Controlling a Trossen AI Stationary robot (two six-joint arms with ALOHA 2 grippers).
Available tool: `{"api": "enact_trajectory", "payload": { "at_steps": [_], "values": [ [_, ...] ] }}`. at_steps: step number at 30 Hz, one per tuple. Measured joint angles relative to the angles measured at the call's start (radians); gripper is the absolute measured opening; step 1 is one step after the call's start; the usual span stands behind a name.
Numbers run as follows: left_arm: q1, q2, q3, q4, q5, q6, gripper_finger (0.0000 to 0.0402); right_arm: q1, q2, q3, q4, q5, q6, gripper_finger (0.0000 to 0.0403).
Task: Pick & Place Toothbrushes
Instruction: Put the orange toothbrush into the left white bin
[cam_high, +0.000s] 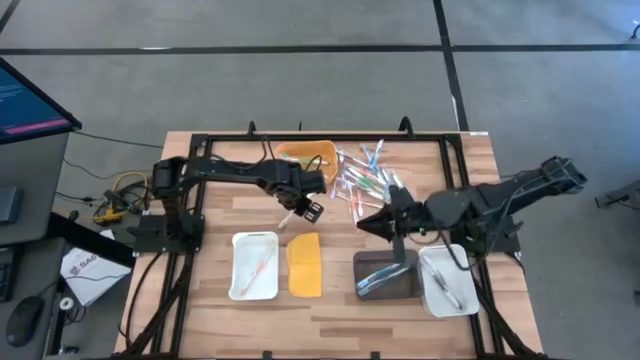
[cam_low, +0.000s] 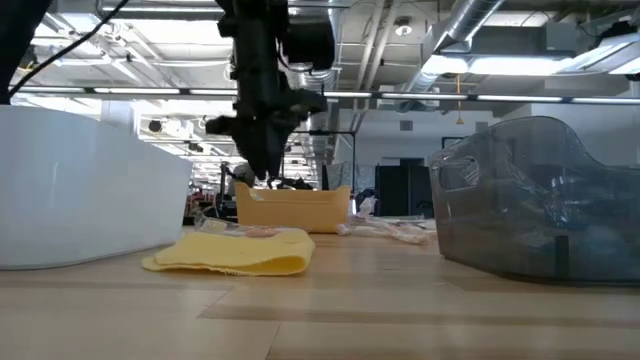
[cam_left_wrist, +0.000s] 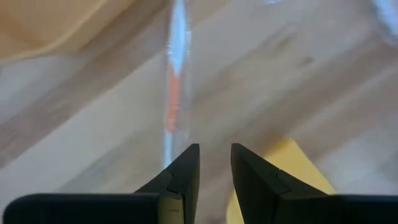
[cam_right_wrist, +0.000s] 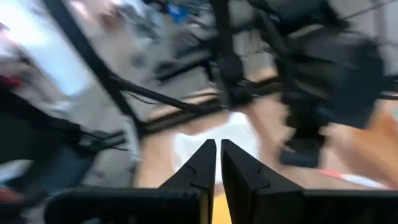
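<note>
A pile of wrapped toothbrushes (cam_high: 362, 180) (cam_low: 390, 230) lies on the wooden table at the far middle. My left gripper (cam_high: 308, 207) (cam_low: 258, 185) (cam_left_wrist: 214, 149) points steeply down above the table, between the pile and the yellow lid (cam_high: 305, 265). It is partly open and empty above a clear-wrapped toothbrush with an orange part (cam_left_wrist: 174, 106) (cam_high: 290, 215). My right gripper (cam_high: 365, 222) (cam_right_wrist: 217, 146) hovers by the pile's near side. It points roughly level toward the left arm, shut, with nothing between its fingers. My left gripper does not hold the toothbrush, which runs in behind one fingertip (cam_left_wrist: 186, 165). The fingers come from above, pointing down. The toothbrush lies on the table, below the fingertips.
A white tray (cam_high: 255, 265) (cam_low: 90, 190) holding a toothbrush sits near left of the lid (cam_low: 235, 255). A grey bin (cam_high: 385, 275) (cam_low: 540, 200) and another white tray (cam_high: 447, 282) stand near right. A yellow bin (cam_high: 308, 155) (cam_low: 295, 205) stands at the far edge. Black frame rails border the table.
</note>
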Motion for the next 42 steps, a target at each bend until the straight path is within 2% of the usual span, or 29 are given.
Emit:
{"api": "enact_trajectory", "payload": {
  "at_steps": [3,6,12,25,42],
  "values": [
    [0.014,0.028,0.000,0.005,-0.019,0.002,0.0086,-0.057,-0.027,-0.049,0.114,-0.123,0.046,0.0019],
    [0.028,0.060,0.000,0.013,-0.030,0.002,0.0086,-0.095,-0.038,-0.057,0.142,-0.169,0.075,0.0023],
    [0.037,0.094,-0.001,0.112,-0.027,0.029,0.0095,-0.128,-0.040,-0.058,0.144,-0.175,0.095,0.0046],
    [0.047,0.109,-0.001,0.157,-0.106,0.048,0.0172,-0.131,-0.032,-0.058,0.119,-0.175,0.095,0.0055],
    [0.042,0.109,-0.001,0.176,-0.109,0.054,0.0177,-0.129,-0.032,-0.058,0.119,-0.175,0.095,0.0055]
  ]
}}
